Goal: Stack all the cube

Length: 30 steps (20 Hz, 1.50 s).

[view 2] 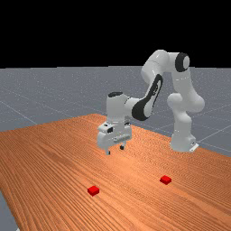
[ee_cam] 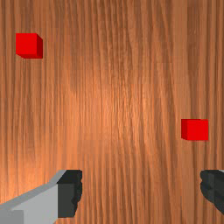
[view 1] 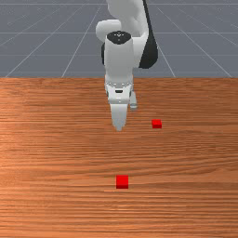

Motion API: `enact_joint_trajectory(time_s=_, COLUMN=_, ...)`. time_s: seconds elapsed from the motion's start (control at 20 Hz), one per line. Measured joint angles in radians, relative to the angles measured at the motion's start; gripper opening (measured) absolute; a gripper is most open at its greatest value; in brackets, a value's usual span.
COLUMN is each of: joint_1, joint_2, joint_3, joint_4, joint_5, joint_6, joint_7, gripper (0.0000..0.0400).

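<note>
Closest to the camera in the far view lies the outer red cube (view 2: 93, 191), flat on the wooden surface (view 2: 54, 162). The inner red cube (view 2: 165, 180) is well apart from it, toward the far view's right and nearer to the arm's base (view 2: 182, 140). The tool (view 2: 115, 150) hangs above the surface, touching neither of them.

In the front view, the inner red cube sits off to the front view's right of the tool, while the outer red cube is farther from the arm, almost straight out from the tool. No stack is made (both cubes rest on the wood).

In the wrist view, the fingers (ee_cam: 70, 192) stand wide apart, with nothing held or touched between them. The outer red cube is the nearer one, ahead of the fingers and closer to one of them; the inner red cube lies much farther away, past the other finger's side. I judge that the outer one is the easier first pick: the tool should shift sideways over it, then go down, and the gap seems enough for its width.
</note>
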<state>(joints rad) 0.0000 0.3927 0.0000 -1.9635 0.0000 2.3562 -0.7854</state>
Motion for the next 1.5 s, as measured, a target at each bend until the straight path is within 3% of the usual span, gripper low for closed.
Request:
enact_joint_trajectory(time_s=0.05, joint_1=0.000, joint_2=0.000, joint_3=0.000, joint_4=0.000, joint_5=0.000, joint_6=0.000, joint_7=0.000, gripper=0.0243)
enact_joint_trajectory(time_s=0.1, joint_1=0.000, joint_2=0.000, joint_3=0.000, joint_4=0.000, joint_5=0.000, joint_6=0.000, joint_7=0.000, gripper=0.0148)
enact_joint_trajectory(time_s=0.15, joint_1=0.000, joint_2=0.000, joint_3=0.000, joint_4=0.000, joint_5=0.000, joint_6=0.000, joint_7=0.000, gripper=0.0090)
enact_joint_trajectory(time_s=0.25, joint_1=0.000, joint_2=0.000, joint_3=0.000, joint_4=0.000, joint_5=0.000, joint_6=0.000, joint_7=0.000, gripper=0.0033)
enact_joint_trajectory(time_s=0.5, joint_1=0.008, joint_2=-0.010, joint_3=0.004, joint_4=-0.016, joint_5=0.000, joint_6=0.006, joint_7=0.010, gripper=0.0003)
enact_joint_trajectory(time_s=1.5, joint_1=0.007, joint_2=-0.003, joint_3=0.009, joint_4=-0.010, joint_5=0.009, joint_6=0.004, joint_7=0.006, gripper=0.0000)
